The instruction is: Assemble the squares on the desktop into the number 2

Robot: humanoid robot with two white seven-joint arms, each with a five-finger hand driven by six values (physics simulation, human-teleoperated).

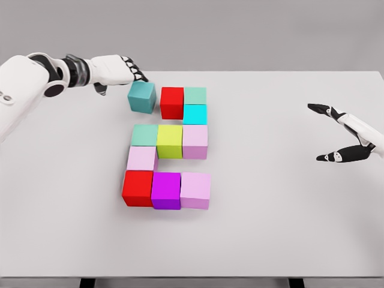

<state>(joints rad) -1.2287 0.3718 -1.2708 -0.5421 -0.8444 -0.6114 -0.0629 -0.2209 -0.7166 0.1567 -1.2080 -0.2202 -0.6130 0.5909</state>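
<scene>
Sitting near the tabletop's (288,228) far edge, slightly askew beside the red cube (172,102), the teal cube (141,97) looks rigid, light, smooth-faced; opposite side faces suit gripping. Left hand (123,71) hovers released; right hand (345,135) rests spread.

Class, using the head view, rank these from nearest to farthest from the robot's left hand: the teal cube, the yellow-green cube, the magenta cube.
From the left hand:
1. teal cube, right by the fingertips, top left of the figure.
2. yellow-green cube, middle row, centre.
3. magenta cube, bottom row, centre.
</scene>
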